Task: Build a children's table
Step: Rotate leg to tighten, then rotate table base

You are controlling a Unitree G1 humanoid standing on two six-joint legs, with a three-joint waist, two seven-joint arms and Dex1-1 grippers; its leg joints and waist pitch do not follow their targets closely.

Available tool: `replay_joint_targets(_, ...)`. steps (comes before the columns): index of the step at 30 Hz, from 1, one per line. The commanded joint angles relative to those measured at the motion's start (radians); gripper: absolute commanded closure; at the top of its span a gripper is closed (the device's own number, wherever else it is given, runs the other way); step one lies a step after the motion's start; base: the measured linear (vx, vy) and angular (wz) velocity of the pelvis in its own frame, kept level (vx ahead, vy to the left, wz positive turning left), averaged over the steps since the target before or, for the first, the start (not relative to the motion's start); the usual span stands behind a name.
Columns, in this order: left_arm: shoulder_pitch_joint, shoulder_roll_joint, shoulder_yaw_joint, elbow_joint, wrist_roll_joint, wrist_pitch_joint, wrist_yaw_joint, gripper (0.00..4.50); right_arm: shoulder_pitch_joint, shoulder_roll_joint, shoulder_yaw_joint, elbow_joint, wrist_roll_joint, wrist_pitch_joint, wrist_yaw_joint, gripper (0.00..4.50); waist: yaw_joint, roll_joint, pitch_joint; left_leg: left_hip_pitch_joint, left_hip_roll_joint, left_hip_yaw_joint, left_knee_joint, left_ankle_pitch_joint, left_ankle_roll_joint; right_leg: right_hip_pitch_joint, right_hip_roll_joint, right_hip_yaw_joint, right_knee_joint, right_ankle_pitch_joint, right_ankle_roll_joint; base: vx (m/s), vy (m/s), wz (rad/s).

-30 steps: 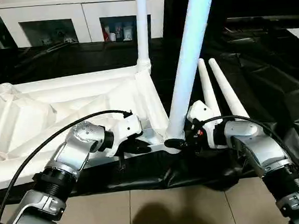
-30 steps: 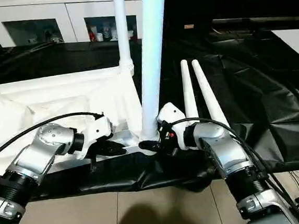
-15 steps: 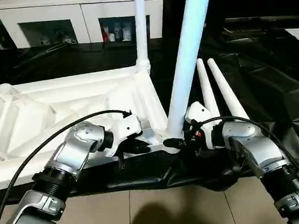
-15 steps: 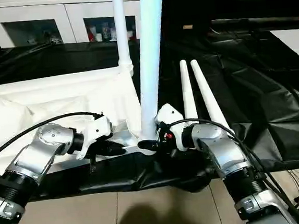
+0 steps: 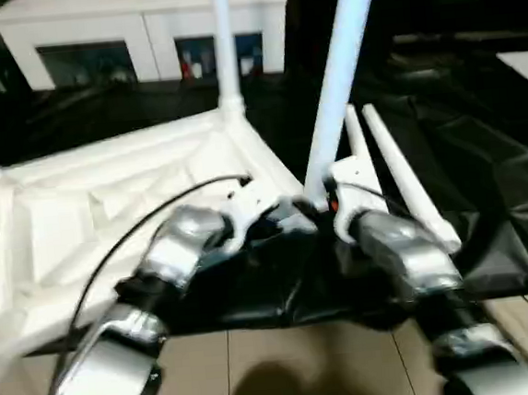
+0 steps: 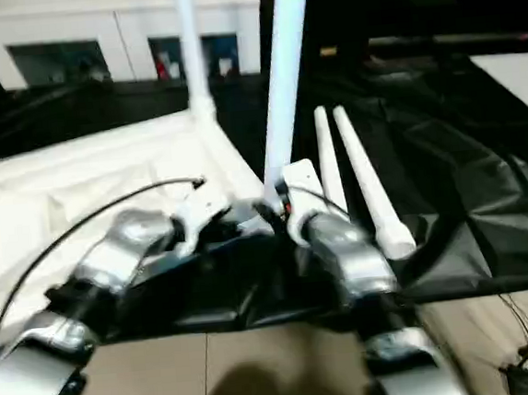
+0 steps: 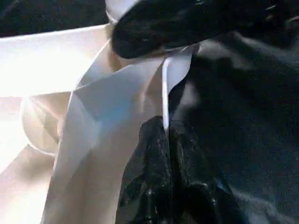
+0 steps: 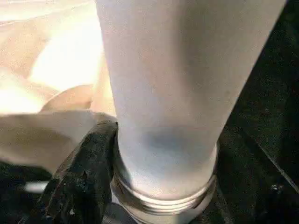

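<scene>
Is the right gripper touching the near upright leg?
Touching. The right wrist view shows a black finger pressed against the base of the near leg, just above its threaded end.

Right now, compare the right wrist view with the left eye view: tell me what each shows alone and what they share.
Right wrist view alone: the threaded collar at the near leg's base, with one black finger against it.

Left eye view alone: two spare legs lying on the black sheet, a far leg standing in its corner socket, the white cabinet, both silver forearms.

Shared: the near upright leg and the white tabletop.
</scene>
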Motion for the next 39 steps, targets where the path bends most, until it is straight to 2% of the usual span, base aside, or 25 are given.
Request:
replay_joint_targets(1,-0.038,-0.015,0.007,0.012,0.009,-0.040,0.027,4.50,0.021,0.016,0.000,0.070,0.009,0.034,-0.029,1.78,-0.004,0.003,-0.070,0.008,0.012,0.000,-0.072,-0.165,0.003,0.053,-0.054,0.042,-0.072,-0.165,-0.192,0.000,0.000,0.00)
replay_joint_targets(3,-0.043,-0.017,0.005,0.022,0.012,-0.051,0.022,4.50,0.020,0.019,0.008,0.068,0.001,0.019,-0.014,1.78,-0.004,0.003,-0.071,0.008,0.012,0.001,-0.071,-0.166,0.006,0.053,-0.055,0.042,-0.071,-0.150,-0.193,0.000,0.000,0.00)
replay_joint_targets(5,-0.046,-0.014,-0.004,0.036,0.016,-0.079,0.002,4.50,0.018,0.016,0.023,0.053,-0.006,-0.008,0.025,1.24,-0.004,0.001,-0.070,0.007,0.012,0.001,-0.071,-0.163,0.012,0.055,-0.055,0.043,-0.071,-0.140,-0.196,0.000,0.000,0.00)
replay_joint_targets(7,-0.049,-0.015,-0.004,0.055,0.016,-0.100,-0.002,4.50,0.015,0.017,0.018,0.045,-0.005,-0.017,0.036,1.10,-0.004,0.006,-0.071,0.008,0.011,0.002,-0.071,-0.169,0.014,0.054,-0.055,0.043,-0.073,-0.143,-0.199,0.000,0.000,0.00)
replay_joint_targets(9,-0.045,-0.013,-0.005,0.059,0.014,-0.128,-0.011,4.50,0.015,0.005,0.029,0.022,-0.018,-0.027,0.047,1.04,-0.003,0.005,-0.071,0.007,0.013,0.001,-0.071,-0.167,0.015,0.056,-0.056,0.042,-0.071,-0.133,-0.205,0.000,0.000,0.00)
replay_joint_targets(10,-0.045,-0.013,-0.004,0.060,0.014,-0.129,-0.012,4.50,0.015,0.004,0.030,0.021,-0.019,-0.028,0.047,0.78,-0.002,0.005,-0.071,0.008,0.013,0.001,-0.071,-0.166,0.015,0.056,-0.056,0.042,-0.070,-0.130,-0.206,0.000,0.000,0.00)
replay_joint_targets(12,-0.043,-0.015,-0.001,0.067,0.012,-0.162,-0.014,4.50,0.022,-0.013,0.044,-0.015,-0.032,-0.030,0.048,0.78,0.000,0.004,-0.073,0.007,0.013,0.001,-0.070,-0.150,0.018,0.058,-0.055,0.042,-0.067,-0.106,-0.208,0.000,0.000,0.00)
replay_joint_targets(14,-0.044,-0.031,0.028,0.085,0.001,-0.218,0.034,4.50,0.067,-0.065,0.060,-0.153,-0.031,0.002,0.086,0.78,0.002,0.000,-0.073,0.007,0.013,0.002,-0.069,-0.139,0.025,0.059,-0.055,0.043,-0.066,-0.095,-0.208,0.000,0.000,0.00)
replay_joint_targets(15,-0.047,-0.034,0.036,0.089,-0.004,-0.225,0.036,4.50,0.079,-0.076,0.059,-0.183,-0.027,0.013,0.095,0.78,0.010,-0.001,-0.074,0.010,0.014,0.003,-0.067,-0.129,0.035,0.060,-0.054,0.044,-0.067,-0.076,-0.199,0.000,0.000,0.00)
replay_joint_targets(16,-0.048,-0.036,0.041,0.092,-0.008,-0.230,0.037,4.06,0.087,-0.083,0.058,-0.204,-0.025,0.020,0.102,0.71,0.008,-0.004,-0.072,0.007,0.013,0.003,-0.068,-0.124,0.040,0.061,-0.053,0.045,-0.065,-0.067,-0.198,0.000,0.000,0.00)
replay_joint_targets(17,-0.055,-0.037,0.055,0.093,-0.018,-0.242,0.036,3.95,0.130,-0.124,0.058,-0.302,-0.017,0.047,0.135,0.71,0.009,-0.004,-0.073,0.002,0.012,0.002,-0.068,-0.113,0.045,0.065,-0.055,0.043,-0.063,-0.066,-0.195,0.000,0.000,0.00)
replay_joint_targets(18,-0.057,-0.037,0.060,0.091,-0.022,-0.240,0.034,3.95,0.144,-0.138,0.059,-0.332,-0.016,0.054,0.147,0.71,0.015,-0.004,-0.071,0.005,0.011,0.002,-0.067,-0.117,0.052,0.065,-0.055,0.043,-0.069,-0.081,-0.184,0.000,0.000,0.00)
replay_joint_targets(19,-0.059,-0.035,0.065,0.090,-0.029,-0.243,0.026,3.88,0.158,-0.150,0.060,-0.361,-0.017,0.062,0.160,0.71,0.014,0.000,-0.073,0.006,0.015,0.001,-0.068,-0.123,0.052,0.061,-0.058,0.044,-0.067,-0.089,-0.192,0.000,0.000,0.00)
replay_joint_targets(23,-0.048,-0.016,0.085,0.035,-0.055,-0.272,-0.003,3.47,0.222,-0.215,0.069,-0.480,-0.013,0.100,0.219,0.71,0.012,-0.002,-0.070,0.003,0.015,0.000,-0.070,-0.146,0.044,0.061,-0.057,0.042,-0.070,-0.119,-0.190,0.000,0.000,0.00)
replay_joint_targets(24,-0.038,-0.004,0.098,-0.006,-0.074,-0.254,-0.023,3.47,0.242,-0.239,0.076,-0.521,-0.006,0.112,0.241,0.71,0.014,0.002,-0.071,0.005,0.016,-0.001,-0.069,-0.143,0.044,0.063,-0.057,0.043,-0.070,-0.114,-0.191,0.000,0.000,0.00)
replay_joint_targets(26,-0.011,0.033,0.118,-0.094,-0.097,-0.205,-0.058,3.27,0.273,-0.276,0.097,-0.595,0.009,0.147,0.277,0.71,0.013,0.003,-0.071,0.002,0.017,-0.003,-0.070,-0.140,0.046,0.065,-0.057,0.043,-0.065,-0.089,-0.201,0.000,0.000,0.00)
replay_joint_targets(29,0.005,0.068,0.127,-0.148,-0.093,-0.139,-0.062,2.99,0.286,-0.289,0.110,-0.629,0.017,0.163,0.297,0.71,0.005,0.008,-0.068,0.004,0.016,-0.001,-0.069,-0.162,0.040,0.059,-0.053,0.042,-0.068,-0.112,-0.203,0.000,0.000,0.00)
replay_joint_targets(30,0.040,0.143,0.143,-0.250,-0.090,-0.002,-0.087,2.90,0.291,-0.292,0.130,-0.649,0.025,0.173,0.321,0.71,0.004,0.011,-0.068,0.007,0.018,-0.001,-0.071,-0.172,0.032,0.059,-0.055,0.043,-0.064,-0.126,-0.205,0.000,0.000,0.00)
replay_joint_targets(31,0.051,0.165,0.148,-0.278,-0.085,0.032,-0.091,2.76,0.291,-0.291,0.136,-0.651,0.026,0.172,0.325,0.71,-0.002,0.012,-0.065,0.002,0.017,-0.002,-0.073,-0.177,0.030,0.058,-0.052,0.042,-0.067,-0.151,-0.196,0.000,0.000,0.00)
replay_joint_targets(32,0.078,0.216,0.162,-0.336,-0.075,0.103,-0.094,2.64,0.291,-0.284,0.149,-0.654,0.024,0.173,0.331,0.71,-0.002,0.014,-0.067,0.006,0.018,-0.003,-0.074,-0.185,0.023,0.056,-0.053,0.042,-0.066,-0.161,-0.196,0.000,0.000,0.00)
replay_joint_targets(34,0.088,0.234,0.168,-0.354,-0.070,0.124,-0.090,2.54,0.291,-0.280,0.153,-0.655,0.021,0.175,0.332,0.71,-0.012,0.019,-0.063,0.010,0.016,-0.001,-0.075,-0.209,0.010,0.048,-0.048,0.042,-0.074,-0.200,-0.192,0.000,0.000,0.00)
replay_joint_targets(35,0.131,0.292,0.187,-0.417,-0.041,0.177,-0.079,2.44,0.283,-0.258,0.166,-0.640,0.012,0.173,0.324,0.71,-0.014,0.019,-0.063,0.010,0.015,-0.001,-0.074,-0.210,0.006,0.048,-0.047,0.042,-0.074,-0.200,-0.191,0.000,0.000,0.00)
replay_joint_targets(37,0.158,0.325,0.197,-0.460,-0.027,0.213,-0.074,2.31,0.277,-0.247,0.173,-0.630,0.005,0.173,0.313,0.71,-0.018,0.019,-0.063,0.007,0.020,-0.005,-0.079,-0.205,0.000,0.049,-0.049,0.042,-0.066,-0.183,-0.196,0.000,0.000,0.00)
replay_joint_targets(38,0.184,0.357,0.208,-0.499,-0.003,0.245,-0.065,2.20,0.269,-0.233,0.178,-0.617,-0.001,0.174,0.298,0.71,-0.017,0.021,-0.062,0.011,0.018,-0.003,-0.078,-0.212,0.000,0.044,-0.046,0.042,-0.071,-0.188,-0.191,0.000,0.000,0.00)
replay_joint_targets(39,0.216,0.392,0.226,-0.547,0.004,0.273,-0.073,2.13,0.255,-0.216,0.182,-0.592,-0.013,0.167,0.278,0.71,-0.016,0.014,-0.063,0.010,0.020,-0.004,-0.079,-0.199,-0.002,0.046,-0.049,0.043,-0.066,-0.174,-0.197,0.000,0.000,0.00)
